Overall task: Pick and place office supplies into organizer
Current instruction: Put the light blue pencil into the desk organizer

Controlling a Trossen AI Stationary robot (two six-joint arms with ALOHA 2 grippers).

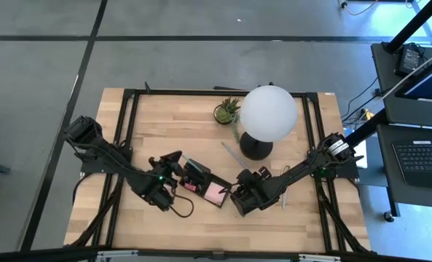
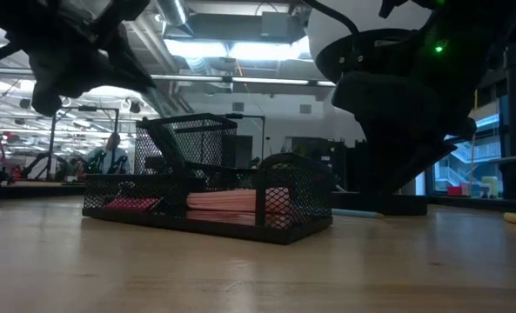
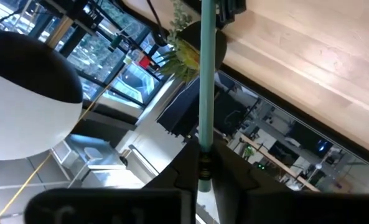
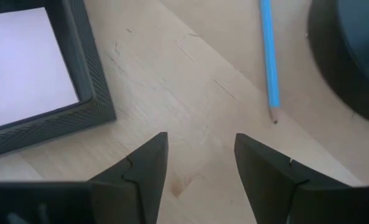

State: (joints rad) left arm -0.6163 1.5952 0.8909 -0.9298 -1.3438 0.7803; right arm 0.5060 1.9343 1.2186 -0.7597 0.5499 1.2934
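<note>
Meanwhile, pale-green pencil [image 3: 206,93] clamped upright in left pincer [image 3: 204,171].

Your table [image 1: 165,120] is pale wood planks in a black frame. On it you have the black mesh organizer [image 1: 207,185] near the middle front, the lamp [image 1: 257,149] on its black base behind that, and a small plant [image 1: 226,110] just beside the lamp. A pencil [image 1: 234,153] lies between organizer and lamp base, scissors [image 1: 284,185] to the right.
</note>
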